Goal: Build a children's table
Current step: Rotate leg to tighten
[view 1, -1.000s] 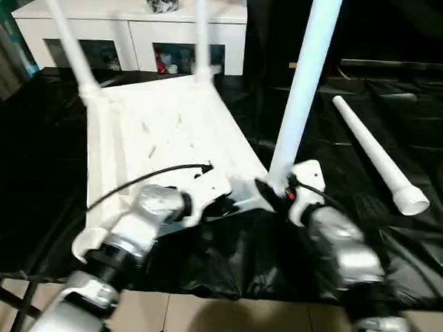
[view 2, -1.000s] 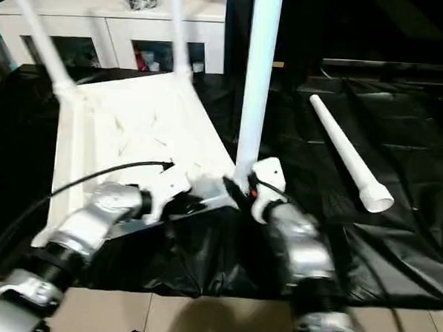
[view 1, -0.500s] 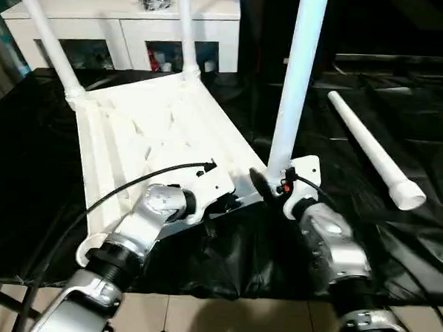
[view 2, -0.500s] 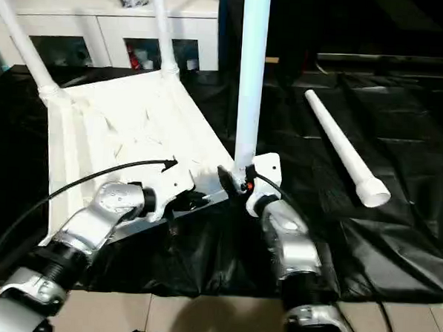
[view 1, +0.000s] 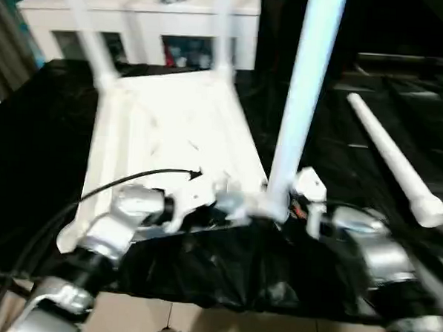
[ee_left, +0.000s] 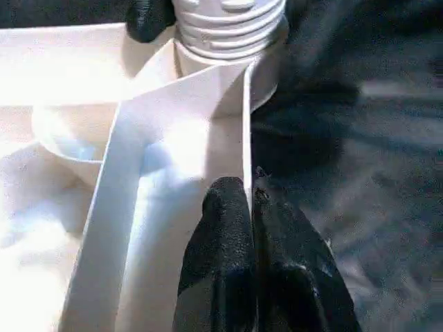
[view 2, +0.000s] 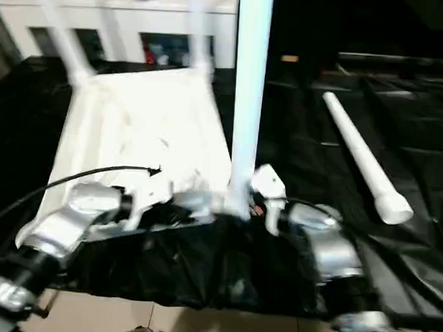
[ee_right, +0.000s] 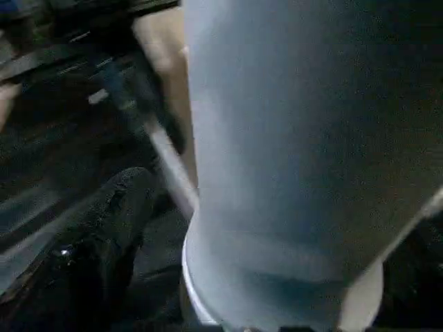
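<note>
My right pincer (view 1: 282, 206) has just spread wide, releasing the upright leg (view 1: 303, 96) beside it; left pincer (ee_left: 250, 200) clamps the tabletop (view 1: 171, 126) rim. Third leg still being screwed in.

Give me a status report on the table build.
Left gripper shut on tabletop rim. Right gripper open beside third leg, standing in its socket. Fourth leg lying loose on black sheet.
</note>
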Tool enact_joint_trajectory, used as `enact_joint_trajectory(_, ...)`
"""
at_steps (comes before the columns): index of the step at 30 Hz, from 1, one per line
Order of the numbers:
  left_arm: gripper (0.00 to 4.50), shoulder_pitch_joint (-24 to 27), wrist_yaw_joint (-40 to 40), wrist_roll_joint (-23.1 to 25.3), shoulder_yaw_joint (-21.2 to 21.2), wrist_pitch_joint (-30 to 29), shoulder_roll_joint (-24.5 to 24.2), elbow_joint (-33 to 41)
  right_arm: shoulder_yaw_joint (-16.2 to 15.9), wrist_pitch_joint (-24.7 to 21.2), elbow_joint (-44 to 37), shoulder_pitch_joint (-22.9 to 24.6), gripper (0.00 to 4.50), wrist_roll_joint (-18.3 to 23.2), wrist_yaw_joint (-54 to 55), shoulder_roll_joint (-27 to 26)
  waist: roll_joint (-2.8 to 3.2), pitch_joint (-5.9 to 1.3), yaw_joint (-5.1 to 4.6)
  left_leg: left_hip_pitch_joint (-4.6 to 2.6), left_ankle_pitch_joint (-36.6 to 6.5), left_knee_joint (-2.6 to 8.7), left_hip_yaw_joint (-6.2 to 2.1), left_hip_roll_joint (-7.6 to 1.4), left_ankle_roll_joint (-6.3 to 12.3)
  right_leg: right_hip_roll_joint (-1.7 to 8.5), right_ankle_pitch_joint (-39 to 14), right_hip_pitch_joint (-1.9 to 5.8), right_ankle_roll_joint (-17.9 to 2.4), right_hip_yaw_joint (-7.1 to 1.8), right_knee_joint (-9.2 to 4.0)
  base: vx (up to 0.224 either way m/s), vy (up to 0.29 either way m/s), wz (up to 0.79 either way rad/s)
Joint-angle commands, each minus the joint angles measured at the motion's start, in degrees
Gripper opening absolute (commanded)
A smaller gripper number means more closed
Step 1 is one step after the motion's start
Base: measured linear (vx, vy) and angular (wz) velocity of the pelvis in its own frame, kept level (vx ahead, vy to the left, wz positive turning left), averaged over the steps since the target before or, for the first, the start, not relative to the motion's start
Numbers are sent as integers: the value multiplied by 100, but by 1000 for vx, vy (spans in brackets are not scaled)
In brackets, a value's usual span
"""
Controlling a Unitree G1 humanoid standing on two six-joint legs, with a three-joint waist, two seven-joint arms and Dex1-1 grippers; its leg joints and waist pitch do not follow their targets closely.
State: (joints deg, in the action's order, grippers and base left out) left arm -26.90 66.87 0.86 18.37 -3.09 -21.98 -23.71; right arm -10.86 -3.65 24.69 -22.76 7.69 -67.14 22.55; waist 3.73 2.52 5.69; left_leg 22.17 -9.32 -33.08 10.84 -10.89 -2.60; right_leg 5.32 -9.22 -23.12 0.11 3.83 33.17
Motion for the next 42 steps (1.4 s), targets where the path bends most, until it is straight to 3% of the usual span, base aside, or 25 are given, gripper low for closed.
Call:
enact_joint_trajectory(1, 0, -7, -4, 23, 46, 53, -13, 76, -386, -37, -181, 59, 430, 74, -539, -7, -99, -370, -2, -124, -1421, 365, -63, -255, 483, 297, -1379, 230, -1335, -203, -311, 0, 0, 0)
enact_joint_trajectory(4, 0, -15, 169, -4, 53, 126, -169, 12, -475, -54, -189, -17, 413, 74, -870, 118, -168, -355, 8, -137, -1583, 382, -51, -257, 352, 311, -1797, 221, -1199, -218, -333, 0, 0, 0)
enact_joint_trajectory(5, 0, -14, 185, -11, 53, 138, -183, 6, -479, -71, -201, -23, 413, 78, -908, 126, -150, -352, 11, -147, -1606, 391, -52, -262, 307, 308, -1860, 206, -1167, -223, -345, 0, 0, 0)
enact_joint_trajectory(6, 0, -31, 194, -11, 50, 139, -194, -16, -480, -94, -193, -52, 388, 91, -955, 130, -159, -352, 4, -149, -1652, 396, -52, -262, 267, 301, -1854, 204, -1159, -224, -347, 0, 0, 0)
enact_joint_trajectory(10, 0, -98, 232, -7, 27, 166, -211, -105, -527, -47, -117, -148, 359, 65, -1066, 146, -171, -361, 6, -149, -1617, 392, -48, -258, 228, 299, -1642, 215, -1220, -223, -326, 0, 0, 0)
enact_joint_trajectory(12, 0, -117, 223, -2, 34, 192, -200, -156, -541, -5, -43, -166, 341, 44, -1042, 115, -135, -366, 13, -146, -1583, 382, -49, -253, 239, 303, -1565, 218, -1248, -225, -318, 0, 0, 0)
enact_joint_trajectory(14, 0, -120, 225, -5, 46, 203, -192, -169, -533, -37, -32, -162, 339, 67, -1057, 91, -152, -378, 14, -142, -1515, 371, -45, -249, 256, 299, -1444, 228, -1272, -223, -309, 0, 0, 0)
enact_joint_trajectory(15, 0, -118, 223, -15, 62, 205, -180, -174, -510, -49, -52, -135, 319, 80, -1011, 54, -113, -380, 23, -149, -1498, 366, -48, -250, 256, 299, -1403, 222, -1290, -223, -300, 0, 0, 0)
enact_joint_trajectory(16, 0, -119, 224, -17, 64, 203, -177, -176, -506, -61, -69, -125, 319, 86, -1006, 49, -129, -380, 16, -139, -1488, 363, -43, -246, 263, 289, -1340, 230, -1309, -220, -299, 0, 0, 0)
enact_joint_trajectory(17, 0, -122, 226, -22, 69, 201, -173, -177, -500, -81, -97, -107, 308, 97, -997, 43, -98, -382, 26, -138, -1490, 363, -48, -244, 258, 291, -1323, 235, -1321, -218, -291, 0, 0, 0)
enact_joint_trajectory(19, 0, -118, 173, -44, 54, 140, -105, -146, -421, -197, -254, 38, 297, 200, -837, -10, -113, -381, 36, -142, -1518, 363, -46, -245, 262, 288, -1319, 237, -1333, -214, -299, 0, 0, 0)
enact_joint_trajectory(20, 0, -116, 137, -67, 33, 97, -68, -130, -396, -231, -287, 85, 290, 231, -766, -37, -61, -385, 52, -149, -1558, 367, -55, -250, 240, 296, -1363, 235, -1328, -215, -298, 0, 0, 0)
enact_joint_trajectory(22, 0, -114, 73, -81, 11, 45, -24, -116, -365, -223, -303, 135, 280, 227, -644, -76, -93, -381, 57, -155, -1609, 374, -54, -250, 213, 287, -1378, 235, -1317, -214, -311, 0, 0, 0)
enact_joint_trajectory(23, 0, -148, -212, -25, -20, -60, 122, -131, -179, -247, -278, 230, 279, 253, -163, -277, -70, -383, 53, -144, -1614, 379, -63, -248, 203, 288, -1377, 246, -1316, -210, -300, 0, 0, 0)
enact_joint_trajectory(26, 0, -208, -806, 156, -35, -249, 392, -179, 85, -176, -130, 299, 277, 126, 812, -660, -124, -344, 5, -171, -1910, 411, -70, -233, 52, 307, -2010, 210, -1148, -216, -376, 0, 0, 0)
enact_joint_trajectory(27, 0, -220, -1016, 175, -50, -360, 535, -165, 194, -187, -63, 312, 276, 81, 1231, -840, -110, -334, -12, -179, -1969, 414, -71, -227, 6, 311, -2167, 192, -1107, -217, -391, 0, 0, 0)
enact_joint_trajectory(28, 0, -250, -1388, 236, -66, -481, 776, -161, 389, -233, 82, 306, 276, -14, 1987, -1163, -164, -327, -50, -176, -2064, 420, -91, -210, -38, 327, -2501, 208, -990, -197, -435, 0, 0, 0)
enact_joint_trajectory(32, 0, -315, -2013, 407, -14, -729, 1266, -136, 735, -158, 370, 214, 275, -87, 3323, -1787, -154, -288, -174, -191, -2328, 432, -133, -179, -108, 329, -3279, 150, -624, -159, -549, 0, 0, 0)
enact_joint_trajectory(34, 0, -395, -2436, 556, 40, -793, 1581, -222, 842, -167, 584, 70, 275, -252, 4143, -2134, -159, -289, -203, -210, -2357, 430, -131, -169, -99, 319, -3344, 125, -555, -156, -580, 0, 0, 0)
enact_joint_trajectory(36, 0, -416, -2539, 596, 47, -796, 1647, -254, 876, -166, 628, 34, 275, -255, 4268, -2211, -143, -297, -240, -180, -2359, 443, -145, -161, -56, 309, -3327, 151, -494, -135, -594, 0, 0, 0)
enact_joint_trajectory(38, 0, -453, -2677, 670, 91, -722, 1773, -304, 888, -35, 637, -24, 275, -299, 4432, -2345, -153, -296, -237, -198, -2409, 439, -136, -164, -36, 301, -3245, 124, -496, -142, -608, 0, 0, 0)
enact_joint_trajectory(39, 0, -459, -2658, 715, 142, -646, 1795, -318, 931, 52, 650, -64, 331, -306, 4518, -2421, -133, -299, -233, -194, -2409, 446, -138, -167, -29, 308, -3160, 120, -523, -155, -598, 0, 0, 0)
enact_joint_trajectory(42, 0, -414, -2595, 727, 152, -524, 1757, -274, 981, 86, 632, -95, 348, -263, 4473, -2466, -141, -313, -229, -176, -2377, 453, -135, -175, 15, 307, -2912, 138, -593, -168, -570, 0, 0, 0)
